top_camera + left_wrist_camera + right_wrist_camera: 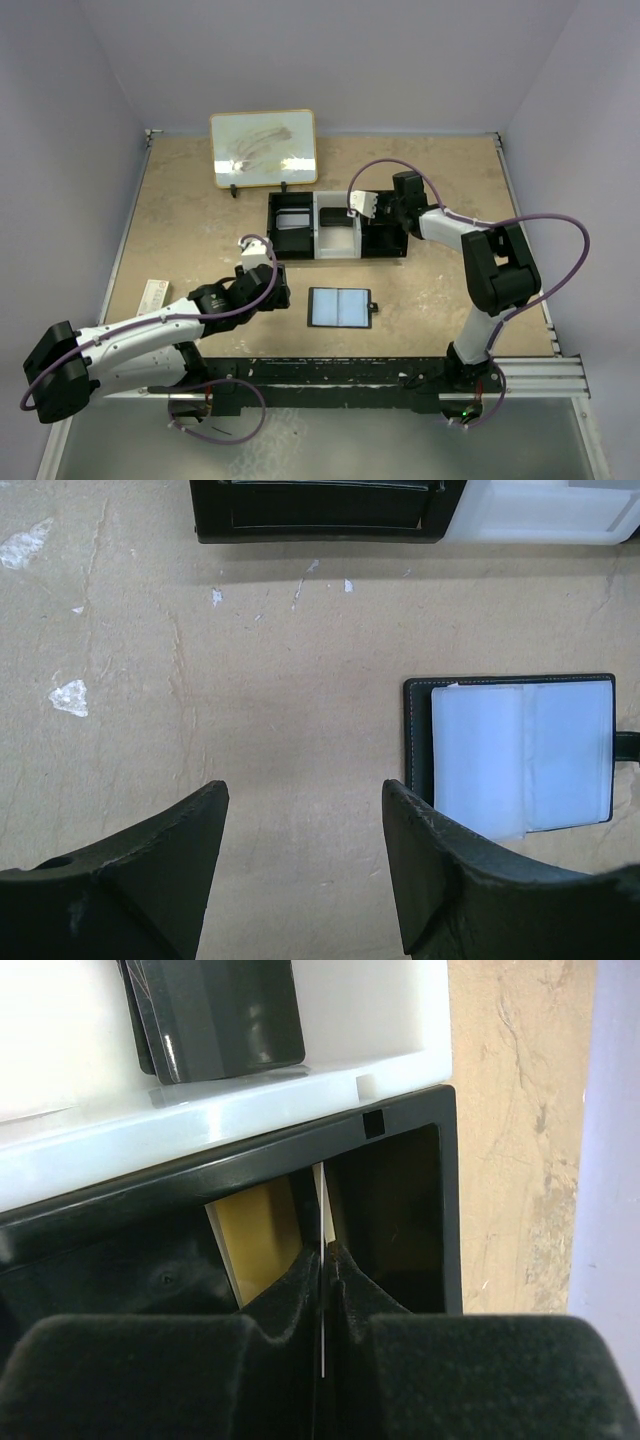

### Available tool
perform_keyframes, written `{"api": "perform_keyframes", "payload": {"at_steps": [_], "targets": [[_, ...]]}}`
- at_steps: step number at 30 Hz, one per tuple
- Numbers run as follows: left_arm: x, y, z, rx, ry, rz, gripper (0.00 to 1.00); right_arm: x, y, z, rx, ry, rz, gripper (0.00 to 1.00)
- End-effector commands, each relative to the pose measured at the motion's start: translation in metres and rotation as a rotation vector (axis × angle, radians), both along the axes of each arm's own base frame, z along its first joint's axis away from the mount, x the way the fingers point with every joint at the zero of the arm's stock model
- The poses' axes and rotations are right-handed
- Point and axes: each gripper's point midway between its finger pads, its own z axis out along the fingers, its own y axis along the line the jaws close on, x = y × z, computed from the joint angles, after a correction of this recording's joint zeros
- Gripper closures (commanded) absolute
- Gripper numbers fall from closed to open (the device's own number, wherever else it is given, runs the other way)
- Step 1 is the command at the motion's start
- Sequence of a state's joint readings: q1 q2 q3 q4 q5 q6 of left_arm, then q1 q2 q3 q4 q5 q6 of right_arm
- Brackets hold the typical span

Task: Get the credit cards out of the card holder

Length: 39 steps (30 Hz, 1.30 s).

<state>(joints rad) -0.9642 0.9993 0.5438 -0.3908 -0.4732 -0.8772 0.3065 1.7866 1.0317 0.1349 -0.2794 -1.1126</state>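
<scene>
The card holder [340, 307] lies open and flat on the table, its blue-grey inside panels [520, 755] facing up. My left gripper [277, 290] hovers just left of it, open and empty [305, 790], with bare table between its fingers. My right gripper [385, 220] is at the right black compartment of the tray [290, 254]. In the right wrist view it is shut [325, 1260] on a thin white credit card [320, 1195] seen edge-on, above that compartment. A yellow card [258, 1235] leans inside the same compartment. Dark cards [215, 1015] stand in the white middle compartment.
A small whiteboard [264, 148] stands propped at the back behind the tray. A small white slip [153, 293] lies near the table's left edge. Purple walls close in the table on three sides.
</scene>
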Motion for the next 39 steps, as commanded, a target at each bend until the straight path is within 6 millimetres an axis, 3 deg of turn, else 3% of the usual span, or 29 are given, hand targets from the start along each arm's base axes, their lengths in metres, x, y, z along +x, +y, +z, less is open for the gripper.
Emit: {"api": "perform_keyframes", "payload": {"at_steps": [1, 10, 17, 18, 19, 28, 34, 39], "targets": [[0.006, -0.009, 0.015, -0.036, -0.028, -0.010, 0.39, 0.005, -0.002, 0.007, -0.012, -0.040, 0.012, 0.89], [0.004, -0.007, 0.013, -0.031, -0.020, -0.010, 0.39, 0.001, -0.005, -0.008, -0.025, 0.008, 0.003, 0.81], [0.004, -0.009, 0.012, -0.029, -0.014, -0.017, 0.39, -0.005, -0.007, 0.000, 0.001, 0.013, -0.030, 0.78], [0.004, -0.010, 0.013, -0.031, -0.013, -0.019, 0.39, -0.007, -0.006, 0.001, 0.008, 0.023, -0.027, 0.48], [0.004, -0.010, 0.012, -0.030, -0.010, -0.020, 0.39, -0.008, -0.006, 0.000, 0.008, 0.036, -0.028, 0.32], [0.001, -0.007, 0.015, -0.041, -0.006, -0.014, 0.39, -0.004, -0.012, 0.001, 0.008, 0.037, -0.070, 0.33], [0.000, -0.005, 0.018, -0.050, -0.009, -0.005, 0.40, 0.010, -0.016, 0.025, 0.069, -0.062, -0.158, 0.33], [0.000, -0.005, 0.019, -0.052, -0.007, -0.001, 0.40, 0.018, -0.025, 0.020, 0.050, -0.091, -0.214, 0.35]]}}
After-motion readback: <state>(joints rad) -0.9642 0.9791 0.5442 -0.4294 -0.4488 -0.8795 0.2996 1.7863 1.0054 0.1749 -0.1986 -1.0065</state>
